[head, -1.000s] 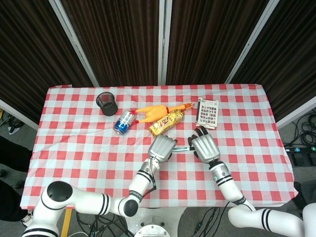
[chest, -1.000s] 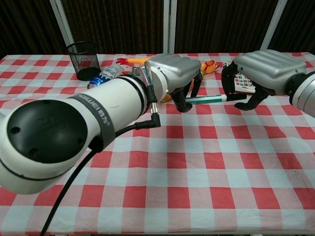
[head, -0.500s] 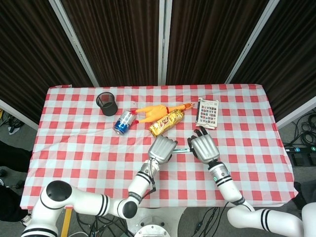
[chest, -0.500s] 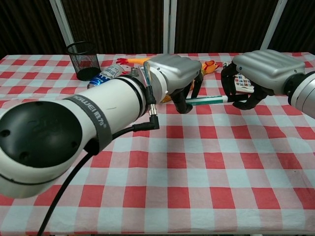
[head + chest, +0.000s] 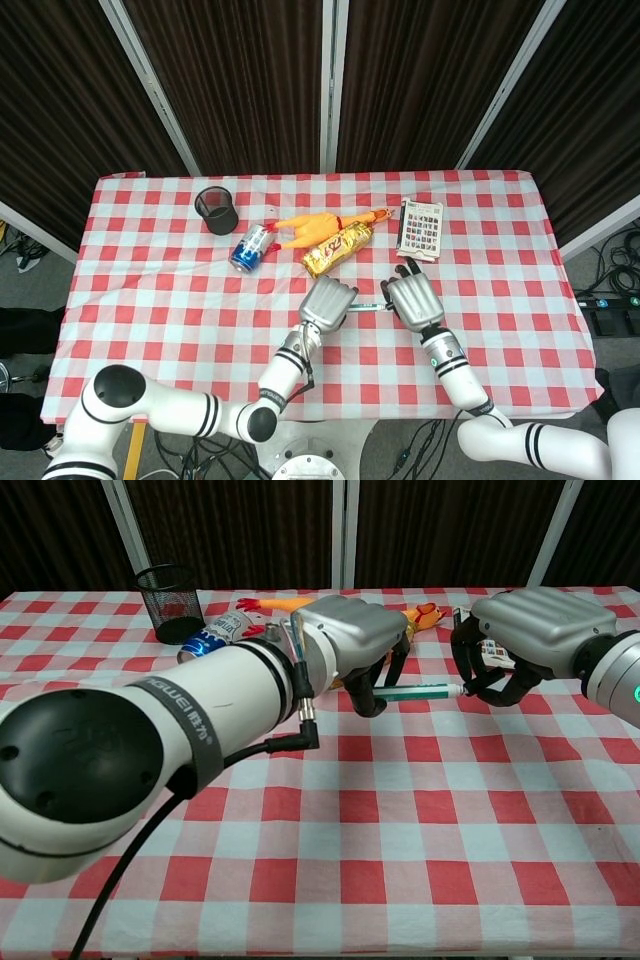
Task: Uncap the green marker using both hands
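Both hands are on the green marker point(image 5: 418, 691), which hangs level above the checked tablecloth point(image 5: 400, 840), just short of the table's middle toward six o'clock. The left hand point(image 5: 352, 638) clamps the barrel's end at nine o'clock, its fingers curled under it. The right hand point(image 5: 528, 630) wraps around the cap at three o'clock, now loose from the barrel.

Compared with a second ago, the pair has sunk slightly and drawn a little nearer the robot; in the head view the left hand point(image 5: 328, 301) and right hand point(image 5: 414, 300) sit a touch lower in the picture. The green stretch showing between them looks about as long as it did, but by my reading the cap has just parted from the barrel, baring the tip. The grip is set and the pull apart has just freed the cap.

At twelve o'clock from the hands lie the snack wrapper point(image 5: 338, 248), rubber chicken point(image 5: 322, 226) and soda can point(image 5: 249, 247), well apart from the work.
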You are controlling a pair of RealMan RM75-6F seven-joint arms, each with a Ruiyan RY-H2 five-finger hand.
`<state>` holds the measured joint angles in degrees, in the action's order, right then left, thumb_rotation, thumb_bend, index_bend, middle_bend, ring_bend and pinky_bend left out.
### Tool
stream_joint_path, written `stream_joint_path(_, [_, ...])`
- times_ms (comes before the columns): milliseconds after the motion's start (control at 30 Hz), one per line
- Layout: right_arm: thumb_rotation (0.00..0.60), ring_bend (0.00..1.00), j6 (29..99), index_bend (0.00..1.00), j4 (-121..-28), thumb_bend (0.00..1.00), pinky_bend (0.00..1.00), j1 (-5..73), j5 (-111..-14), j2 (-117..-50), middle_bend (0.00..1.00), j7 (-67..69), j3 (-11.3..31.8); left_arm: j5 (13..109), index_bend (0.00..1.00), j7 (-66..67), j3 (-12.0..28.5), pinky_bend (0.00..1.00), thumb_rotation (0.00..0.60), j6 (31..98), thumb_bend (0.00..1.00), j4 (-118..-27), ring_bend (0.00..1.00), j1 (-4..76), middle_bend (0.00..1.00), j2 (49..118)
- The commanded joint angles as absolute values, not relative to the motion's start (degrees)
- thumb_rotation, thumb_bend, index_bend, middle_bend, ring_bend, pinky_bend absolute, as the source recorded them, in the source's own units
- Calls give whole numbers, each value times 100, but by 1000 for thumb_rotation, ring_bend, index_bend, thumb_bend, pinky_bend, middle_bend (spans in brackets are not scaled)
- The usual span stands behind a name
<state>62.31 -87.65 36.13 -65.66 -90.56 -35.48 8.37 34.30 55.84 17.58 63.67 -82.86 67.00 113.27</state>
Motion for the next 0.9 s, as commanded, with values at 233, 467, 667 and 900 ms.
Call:
stream_joint_path(233, [600,255,6326,664,-8704,264,143,3528,-6533,-9017,576,-3438,797,3440,542,5519,1736,539,600,6385,476,-8253,507,6659,559,11282])
stream_joint_path(467, [600,255,6288,664,-8520,267,143,3462,-6475,-8997,577,-3239,767,3539,542,5332,1617,539,600,6380,476,-8212,507,6506,559,11189])
stream_joint_path(667, [600,255,6130,665,-8206,264,143,3465,-6402,-9129,575,-3011,761,3742,542,5003,1375,539,600,6211,476,-8028,507,6294,559,11143])
stream_joint_path(900, [600,254,6023,664,-7854,263,145,3470,-6411,-9306,569,-2776,759,3966,542,4657,1205,539,600,6017,474,-7754,507,6088,559,11114])
